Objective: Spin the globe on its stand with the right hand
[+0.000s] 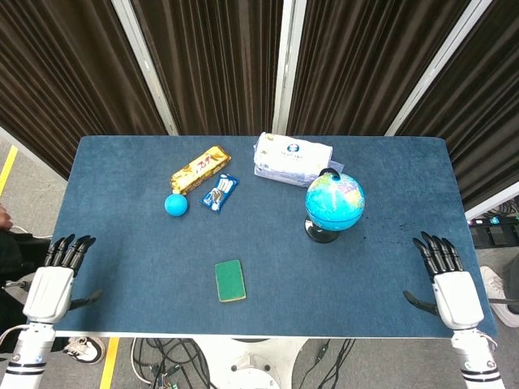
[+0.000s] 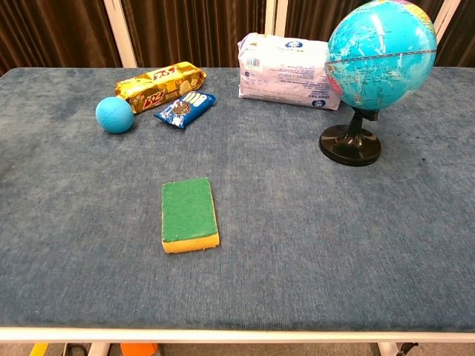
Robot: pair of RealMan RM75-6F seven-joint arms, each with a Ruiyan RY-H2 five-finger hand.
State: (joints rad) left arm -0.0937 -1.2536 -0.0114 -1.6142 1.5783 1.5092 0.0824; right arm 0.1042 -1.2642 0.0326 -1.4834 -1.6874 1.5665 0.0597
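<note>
A blue globe (image 1: pixel 334 201) stands upright on a black round stand (image 1: pixel 321 233) right of the table's middle; the chest view shows the globe (image 2: pixel 381 55) large at the upper right on its stand (image 2: pixel 349 144). My right hand (image 1: pixel 448 281) is open at the table's near right corner, well apart from the globe, fingers spread and pointing away from me. My left hand (image 1: pixel 54 277) is open off the near left corner, holding nothing. Neither hand appears in the chest view.
On the blue table (image 1: pixel 122 243) lie a green and yellow sponge (image 1: pixel 230 280), a blue ball (image 1: pixel 176 204), a gold snack bar (image 1: pixel 199 169), a small blue packet (image 1: pixel 220 192) and a white tissue pack (image 1: pixel 293 159) just behind the globe.
</note>
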